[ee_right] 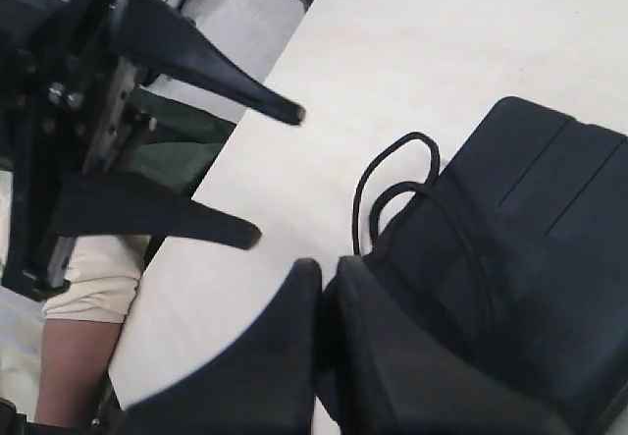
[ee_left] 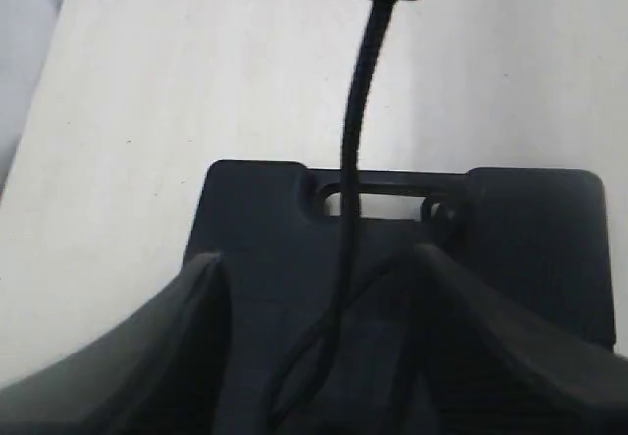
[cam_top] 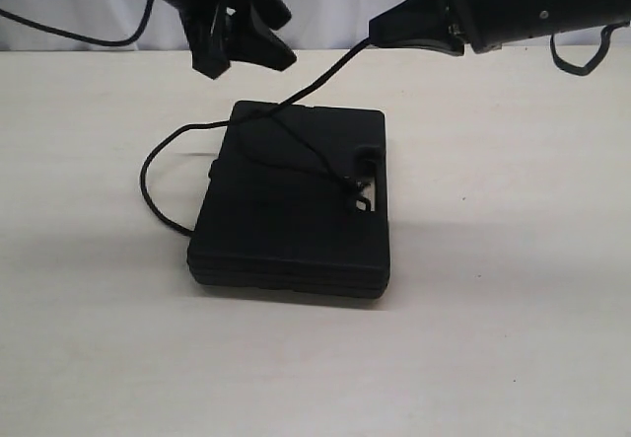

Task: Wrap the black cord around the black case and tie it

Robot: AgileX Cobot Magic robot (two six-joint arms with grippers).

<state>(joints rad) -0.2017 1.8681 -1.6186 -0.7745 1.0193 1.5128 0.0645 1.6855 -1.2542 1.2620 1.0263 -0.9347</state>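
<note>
Right gripper [cam_top: 380, 31], jaws clamped on the black cord [cam_top: 320, 80], holds it up above the black case [cam_top: 286, 220]. The left gripper [cam_top: 246, 62] hangs over the case's far edge, jaws apart. A hard pull could drag the case. The left wrist view shows the cord crossing the handle cut-out [ee_left: 383, 199].
</note>
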